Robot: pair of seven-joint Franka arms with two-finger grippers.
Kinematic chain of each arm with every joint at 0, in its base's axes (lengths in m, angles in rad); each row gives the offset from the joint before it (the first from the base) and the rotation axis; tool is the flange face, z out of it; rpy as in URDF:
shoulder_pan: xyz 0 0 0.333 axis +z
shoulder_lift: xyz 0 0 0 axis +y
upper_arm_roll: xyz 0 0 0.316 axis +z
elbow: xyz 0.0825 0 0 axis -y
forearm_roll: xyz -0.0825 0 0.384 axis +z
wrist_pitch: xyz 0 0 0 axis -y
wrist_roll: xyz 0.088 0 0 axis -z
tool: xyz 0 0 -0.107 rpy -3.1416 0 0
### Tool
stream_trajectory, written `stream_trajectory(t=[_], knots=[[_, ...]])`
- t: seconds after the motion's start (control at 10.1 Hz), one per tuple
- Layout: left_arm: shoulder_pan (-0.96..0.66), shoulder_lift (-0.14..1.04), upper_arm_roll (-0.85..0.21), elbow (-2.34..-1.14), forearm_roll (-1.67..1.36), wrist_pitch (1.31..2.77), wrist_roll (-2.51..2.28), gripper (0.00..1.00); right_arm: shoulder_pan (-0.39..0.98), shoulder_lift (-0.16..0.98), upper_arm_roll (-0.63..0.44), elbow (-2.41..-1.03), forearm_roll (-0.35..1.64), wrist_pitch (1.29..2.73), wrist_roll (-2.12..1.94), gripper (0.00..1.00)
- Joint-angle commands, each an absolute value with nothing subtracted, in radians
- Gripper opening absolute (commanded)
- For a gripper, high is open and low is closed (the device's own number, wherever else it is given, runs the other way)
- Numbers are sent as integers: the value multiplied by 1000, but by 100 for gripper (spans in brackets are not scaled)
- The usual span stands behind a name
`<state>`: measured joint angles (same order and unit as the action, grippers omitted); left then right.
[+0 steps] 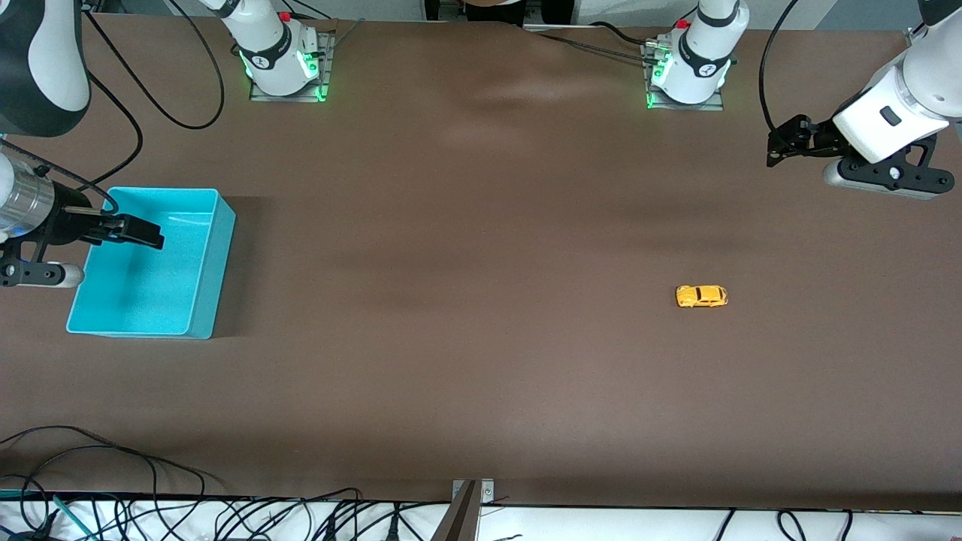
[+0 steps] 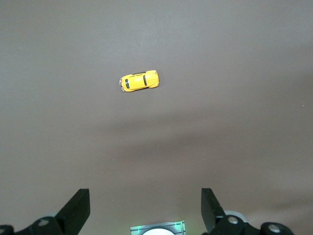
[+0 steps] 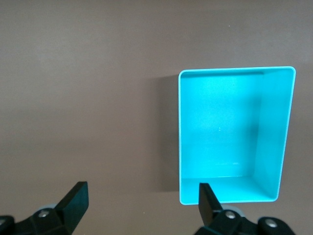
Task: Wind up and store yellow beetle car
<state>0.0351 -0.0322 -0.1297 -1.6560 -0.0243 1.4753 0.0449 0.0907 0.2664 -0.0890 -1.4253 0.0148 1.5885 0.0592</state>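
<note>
The yellow beetle car (image 1: 702, 296) stands alone on the brown table toward the left arm's end, and it also shows in the left wrist view (image 2: 139, 81). My left gripper (image 1: 780, 146) hangs open in the air, well away from the car, with nothing between its fingers (image 2: 78, 208). The turquoise bin (image 1: 214, 259) sits at the right arm's end and holds nothing. My right gripper (image 1: 150, 233) hovers open over the bin's outer rim. In the right wrist view, the right gripper (image 3: 142, 200) is wide apart, with one finger (image 3: 208, 198) by the corner of the bin (image 3: 230, 127).
Brown table (image 1: 466, 338) stretches between car and bin. Both arm bases (image 1: 282, 56) stand along the edge farthest from the front camera. Loose black cables (image 1: 113, 458) lie at the near edge by the right arm's end.
</note>
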Motion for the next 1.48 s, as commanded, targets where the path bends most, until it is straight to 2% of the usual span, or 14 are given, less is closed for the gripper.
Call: stream_trajectory(t=[0.0, 0.39, 0.69, 1.08, 1.18, 1.38], knots=[[38, -54, -129, -1678, -51, 1473, 48, 100, 84, 259, -86, -1427, 20, 1591, 44, 100], [26, -25, -130, -1667, -49, 1477, 86, 100, 84, 259, -86, -1427, 18, 1591, 44, 100], [38, 40, -127, -1670, -48, 1502, 372, 100, 84, 259, -86, -1427, 18, 1591, 43, 100], [84, 179, -126, -1680, -35, 1623, 878, 100, 84, 259, -86, -1427, 18, 1591, 43, 100], [90, 199, -124, -1702, -34, 1658, 958, 100, 84, 259, -86, -1427, 18, 1591, 43, 100], [109, 187, -126, -1855, -32, 1846, 1101, 100, 84, 259, -86, -1427, 18, 1591, 43, 100]])
